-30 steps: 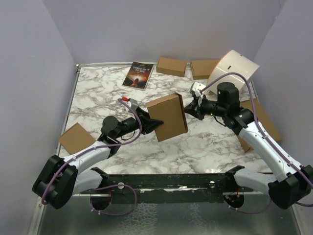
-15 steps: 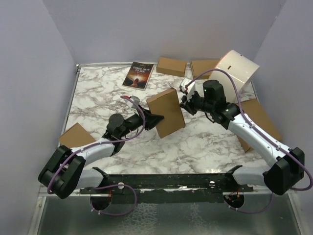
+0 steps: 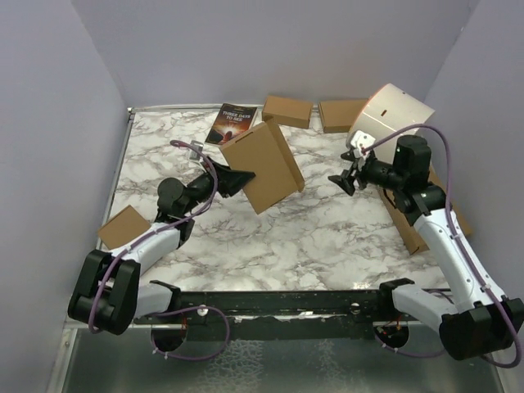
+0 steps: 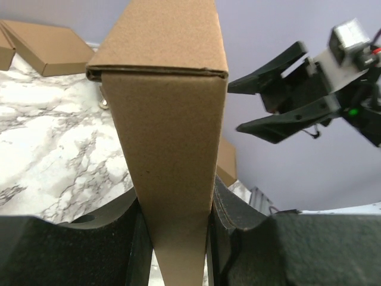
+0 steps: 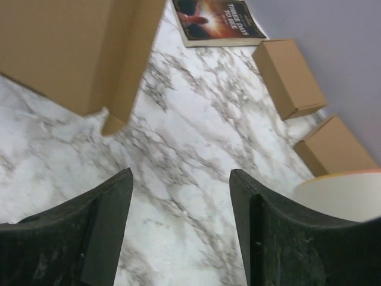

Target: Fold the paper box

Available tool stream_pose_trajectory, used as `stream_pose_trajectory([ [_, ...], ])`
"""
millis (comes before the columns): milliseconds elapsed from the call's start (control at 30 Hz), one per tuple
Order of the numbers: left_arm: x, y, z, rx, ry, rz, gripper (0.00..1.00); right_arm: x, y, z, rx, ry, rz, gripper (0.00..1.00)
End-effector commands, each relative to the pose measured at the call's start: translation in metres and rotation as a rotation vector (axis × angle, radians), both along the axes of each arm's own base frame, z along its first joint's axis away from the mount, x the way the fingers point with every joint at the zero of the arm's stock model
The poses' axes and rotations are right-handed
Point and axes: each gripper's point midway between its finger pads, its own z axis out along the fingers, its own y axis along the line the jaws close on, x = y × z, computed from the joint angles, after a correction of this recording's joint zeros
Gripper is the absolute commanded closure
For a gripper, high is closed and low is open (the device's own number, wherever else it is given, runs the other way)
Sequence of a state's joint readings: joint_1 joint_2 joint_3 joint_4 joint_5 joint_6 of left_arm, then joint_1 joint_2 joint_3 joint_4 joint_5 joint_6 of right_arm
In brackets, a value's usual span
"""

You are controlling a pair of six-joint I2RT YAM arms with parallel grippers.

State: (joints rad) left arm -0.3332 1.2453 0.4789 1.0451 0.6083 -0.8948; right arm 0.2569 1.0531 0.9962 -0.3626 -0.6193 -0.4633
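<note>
jaws on your left arm are clamped on one long side of the paper box, a finger on each broad face. the box is held up on edge and tilted over the middle of the table. whether its low corner touches the marble, you can't tell from these views. gripping it by one long side leaves the other long side and the ends free, likely so your other arm can reach any flap that needs pressing.

the right jaws stand wide apart and hold nothing, well to the right of the box and facing it. the box isn't closed yet, a whole flap stands open along its right long side, so you probably have tucking left. the book and small brown boxes lie along the far edge, clear of the work.
</note>
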Motion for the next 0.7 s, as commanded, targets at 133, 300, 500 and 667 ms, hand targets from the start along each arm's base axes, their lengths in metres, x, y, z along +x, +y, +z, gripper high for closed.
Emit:
stream_pose_trajectory([
  [133, -0.035, 0.002, 0.063, -0.074, -0.082, -0.18, 1.0, -0.046, 0.003, -0.024, -0.052, -0.108, 0.441, 0.11],
  [300, -0.05, 0.0, 0.075, -0.081, -0.118, -0.251, 1.0, -0.063, 0.016, -0.013, 0.034, -0.211, 0.565, 0.02],
  [500, -0.062, 0.0, 0.084, -0.123, -0.14, -0.311, 1.0, -0.067, 0.023, 0.002, 0.088, -0.228, 0.622, 0.04],
  [667, -0.065, 0.0, 0.085, -0.155, -0.141, -0.336, 1.0, -0.067, 0.026, 0.004, 0.098, -0.226, 0.625, 0.1],
])
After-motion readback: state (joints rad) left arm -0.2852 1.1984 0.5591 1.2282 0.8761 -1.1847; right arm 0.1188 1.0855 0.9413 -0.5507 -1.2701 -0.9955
